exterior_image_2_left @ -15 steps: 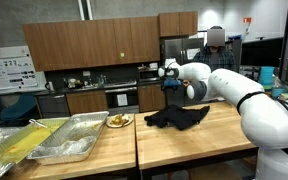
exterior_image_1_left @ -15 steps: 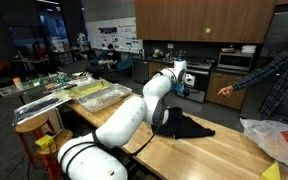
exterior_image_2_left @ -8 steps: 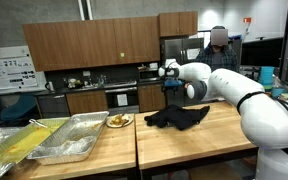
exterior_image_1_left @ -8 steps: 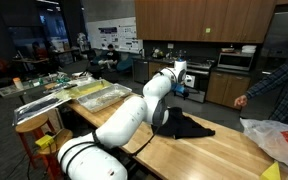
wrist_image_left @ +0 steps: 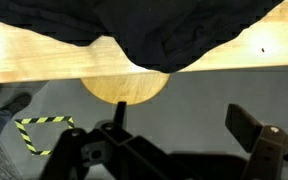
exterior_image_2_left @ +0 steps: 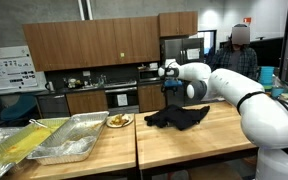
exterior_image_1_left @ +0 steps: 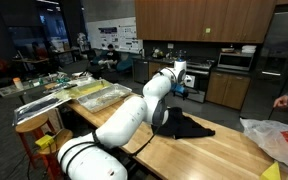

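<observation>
It's a big open kitchen-lab, dark wood cabinets along the back wall and a long butcher-block surface [exterior_image_2_left: 184, 140] running down the middle. At one end sit shallow metal trays [exterior_image_2_left: 69, 140] and a small plate of food [exterior_image_2_left: 118, 121]; a person [exterior_image_2_left: 240, 50] stands off behind the arm. The thing nearest the hand [exterior_image_2_left: 170, 88] is a black cloth [exterior_image_2_left: 177, 117], heaped in a loose, rumpled pile near the far edge of the surface, seen also in an exterior view [exterior_image_1_left: 184, 127].

The hand hangs just above and behind the heap, fingers spread wide, gripping nothing; in the wrist view the black cloth [wrist_image_left: 174, 35] fills the top of the picture with the fingers [wrist_image_left: 259, 135] apart below it.

I'd judge the cloth light, limp and not at all fragile. It will sag and drag rather than lift as one piece. A raised fold or ridge on top of the pile looks the best place to pinch; a flat edge lying against the wood would likely slip from the pads.
</observation>
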Controlling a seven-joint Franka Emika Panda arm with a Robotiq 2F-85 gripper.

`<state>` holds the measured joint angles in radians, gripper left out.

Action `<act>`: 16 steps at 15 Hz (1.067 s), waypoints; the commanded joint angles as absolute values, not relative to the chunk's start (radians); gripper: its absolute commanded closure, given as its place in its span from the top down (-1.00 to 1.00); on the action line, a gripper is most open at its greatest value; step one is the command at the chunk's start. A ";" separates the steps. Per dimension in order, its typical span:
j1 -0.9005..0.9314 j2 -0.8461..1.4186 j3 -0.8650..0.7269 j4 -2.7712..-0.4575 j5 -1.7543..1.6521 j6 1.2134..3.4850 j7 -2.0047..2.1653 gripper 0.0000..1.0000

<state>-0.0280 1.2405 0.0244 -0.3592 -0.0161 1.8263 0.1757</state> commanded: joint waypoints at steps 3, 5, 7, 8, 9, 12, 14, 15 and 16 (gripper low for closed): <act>-0.031 1.237 0.037 -0.361 -0.008 1.816 0.172 1.00; -0.029 1.237 0.033 -0.364 -0.012 1.815 0.187 1.00; -0.030 1.239 0.030 -0.367 -0.013 1.812 0.207 1.00; -0.032 1.241 0.029 -0.368 -0.011 1.807 0.220 1.00; -0.035 1.242 0.029 -0.368 -0.010 1.804 0.238 1.00; -0.042 1.254 0.034 -0.353 -0.005 1.781 0.268 1.00; -0.045 1.256 0.039 -0.355 -0.002 1.766 0.279 1.00; -0.046 1.257 0.041 -0.355 0.000 1.759 0.285 1.00; -0.046 1.259 0.042 -0.355 0.001 1.752 0.291 1.00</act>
